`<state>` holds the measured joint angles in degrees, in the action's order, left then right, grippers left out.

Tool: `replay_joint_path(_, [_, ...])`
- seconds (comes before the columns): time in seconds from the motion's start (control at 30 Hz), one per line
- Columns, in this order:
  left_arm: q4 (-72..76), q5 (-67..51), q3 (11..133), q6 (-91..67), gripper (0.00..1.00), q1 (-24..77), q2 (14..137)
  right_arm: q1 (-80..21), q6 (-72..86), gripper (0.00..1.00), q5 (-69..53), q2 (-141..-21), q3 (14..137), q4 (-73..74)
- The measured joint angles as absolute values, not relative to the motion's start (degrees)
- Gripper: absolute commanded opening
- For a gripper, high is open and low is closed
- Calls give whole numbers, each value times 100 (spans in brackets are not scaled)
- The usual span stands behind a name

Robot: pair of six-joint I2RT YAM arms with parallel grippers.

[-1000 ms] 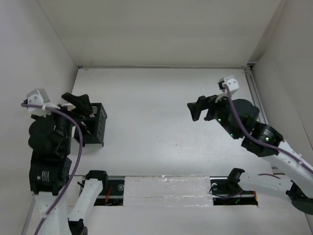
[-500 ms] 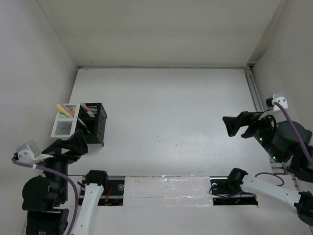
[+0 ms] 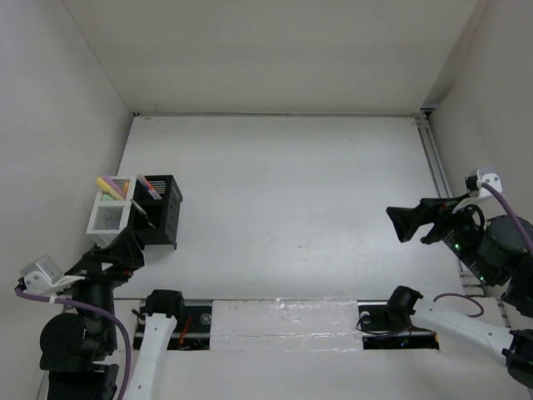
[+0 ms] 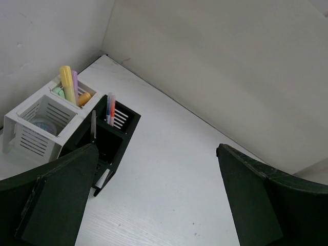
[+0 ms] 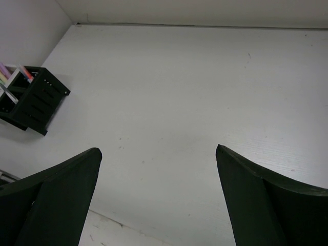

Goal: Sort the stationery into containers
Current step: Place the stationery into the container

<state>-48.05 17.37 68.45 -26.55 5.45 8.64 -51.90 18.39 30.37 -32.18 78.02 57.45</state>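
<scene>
Nearest us, the left gripper [image 4: 157,148] hangs just on the near side of the black slatted square pen holder [image 3: 167,213], its fingers spread wide with nothing between them. Well off to the right of that holder, the right gripper [image 5: 158,149] hovers over the bare white table [image 3: 300,192], also with its fingers wide apart and nothing in them. On to the holder itself: thin red and blue pens [image 4: 110,105] stand upright in it. Pressed against its left side is the white mesh two-compartment organiser [image 4: 24,134]. The small round grey-blue tub [image 4: 40,125] sits in its nearer compartment. The farther one holds the chunky yellow highlighter [image 4: 66,82], a light purple highlighter [image 4: 75,83], an orange highlighter [image 4: 85,97] and a green highlighter [image 4: 58,92], all poking up above the rim.
</scene>
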Motion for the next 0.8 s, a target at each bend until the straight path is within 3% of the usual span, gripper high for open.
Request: replay_joint_path(0.8, [-4912,2018,6949,-2818,100,554,867,-5190,1785,99,3168,-3004,7782,5607])
